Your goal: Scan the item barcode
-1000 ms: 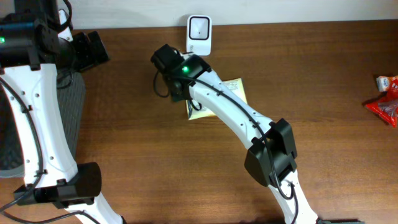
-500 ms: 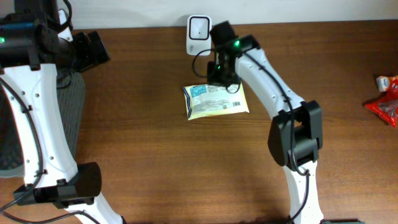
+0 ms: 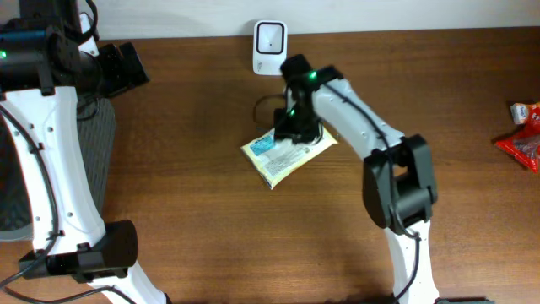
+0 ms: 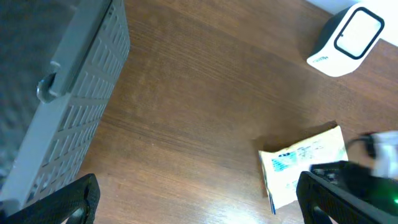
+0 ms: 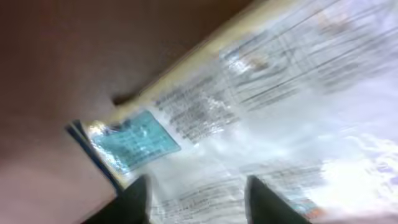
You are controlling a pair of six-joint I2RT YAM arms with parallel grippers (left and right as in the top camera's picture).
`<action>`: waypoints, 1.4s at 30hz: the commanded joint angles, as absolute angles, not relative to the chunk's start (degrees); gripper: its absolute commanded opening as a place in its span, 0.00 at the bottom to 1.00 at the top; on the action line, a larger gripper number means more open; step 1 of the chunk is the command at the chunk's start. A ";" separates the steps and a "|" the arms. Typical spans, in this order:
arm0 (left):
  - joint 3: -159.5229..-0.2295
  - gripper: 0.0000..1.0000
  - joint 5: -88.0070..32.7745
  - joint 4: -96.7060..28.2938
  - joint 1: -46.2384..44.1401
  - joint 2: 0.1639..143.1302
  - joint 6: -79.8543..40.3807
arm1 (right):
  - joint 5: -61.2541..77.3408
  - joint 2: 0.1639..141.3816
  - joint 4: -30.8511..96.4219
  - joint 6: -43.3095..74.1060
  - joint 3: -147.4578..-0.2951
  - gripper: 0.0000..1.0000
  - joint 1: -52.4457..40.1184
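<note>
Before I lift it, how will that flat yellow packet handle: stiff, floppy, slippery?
The yellow packet looks like thin glossy film, so it will probably sag and may slip from the right gripper. Lying flat and thin, it is likely light; a push should slide it, not roll it.

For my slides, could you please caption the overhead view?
Right arm poised over a skewed yellow packet near the white scanner.

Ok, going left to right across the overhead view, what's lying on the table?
Grey basket → packet → red wrapper. The scanner overlaps the packet's span, so it's left out.
</note>
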State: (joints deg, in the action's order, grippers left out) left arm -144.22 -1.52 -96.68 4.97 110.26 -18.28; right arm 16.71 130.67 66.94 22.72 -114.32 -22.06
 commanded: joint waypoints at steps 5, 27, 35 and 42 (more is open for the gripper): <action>-144.49 0.99 -1.28 -96.71 5.43 110.13 -18.85 | 7.20 126.91 75.70 22.72 -118.17 0.99 -12.14; -144.49 0.99 -1.28 -96.71 5.41 110.13 -18.85 | -15.55 125.93 73.21 14.83 -112.14 0.99 -36.07; -144.49 0.99 -1.28 -96.71 5.43 110.13 -18.85 | -26.98 129.12 57.98 16.99 -102.63 0.99 -43.99; -144.49 0.99 -1.28 -96.71 5.43 110.13 -18.85 | -27.97 130.72 51.75 16.73 -97.08 0.99 -44.23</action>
State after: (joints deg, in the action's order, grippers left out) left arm -144.22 -1.50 -96.66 4.97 110.26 -18.26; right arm -25.28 129.27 53.04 16.40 -98.98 -44.03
